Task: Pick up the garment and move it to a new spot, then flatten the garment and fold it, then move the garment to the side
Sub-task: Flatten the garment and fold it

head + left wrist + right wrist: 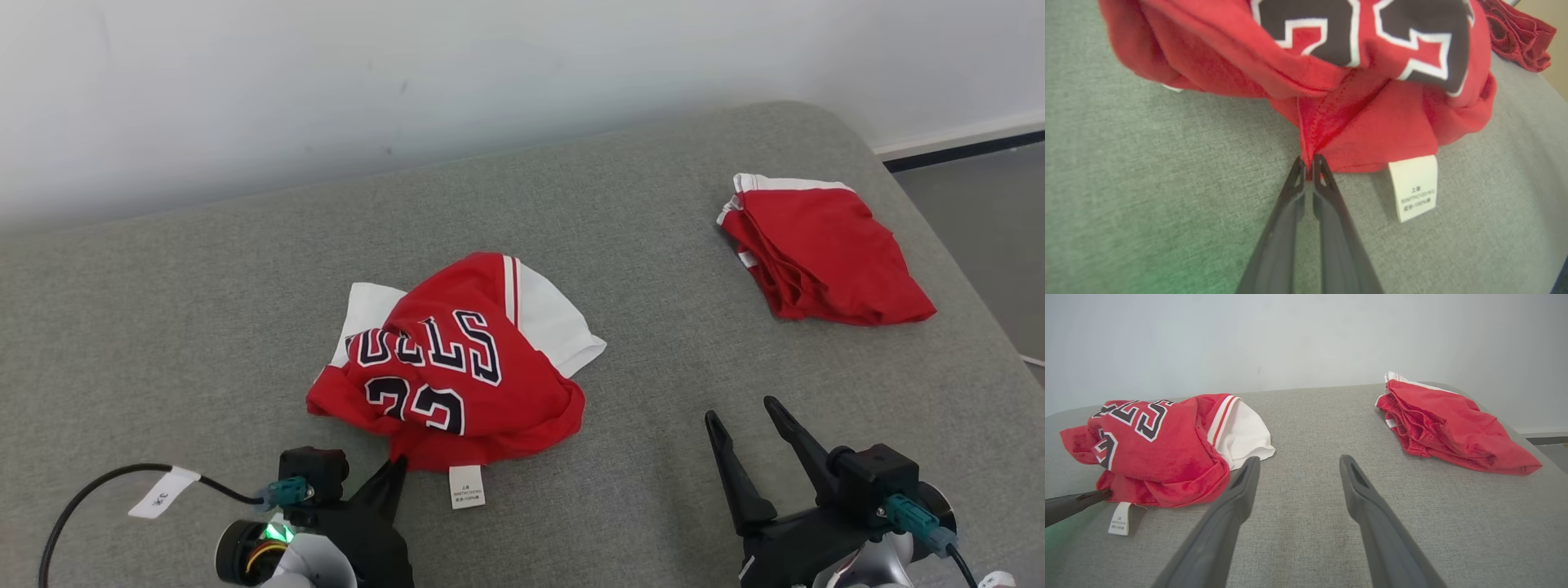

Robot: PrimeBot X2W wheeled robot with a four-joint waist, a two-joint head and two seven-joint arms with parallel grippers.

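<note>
The garment [457,359] is a crumpled red and white jersey with dark lettering, lying mid-surface on the grey cushion [204,310]. Its white care label [467,487] hangs at the near hem. My left gripper [397,464] is shut on that near hem, and in the left wrist view the left gripper [1309,163] pinches a fold of the red garment [1363,130] between its tips. My right gripper [739,412] stands open to the right of the jersey, above bare cushion. The right wrist view shows the right gripper [1297,462] open, the garment [1163,453] at left.
A second red garment [824,253] lies bunched at the far right of the cushion, also seen as a red pile [1449,428] in the right wrist view. A pale wall [408,82] runs behind. The cushion's right edge drops to a dark floor [988,212].
</note>
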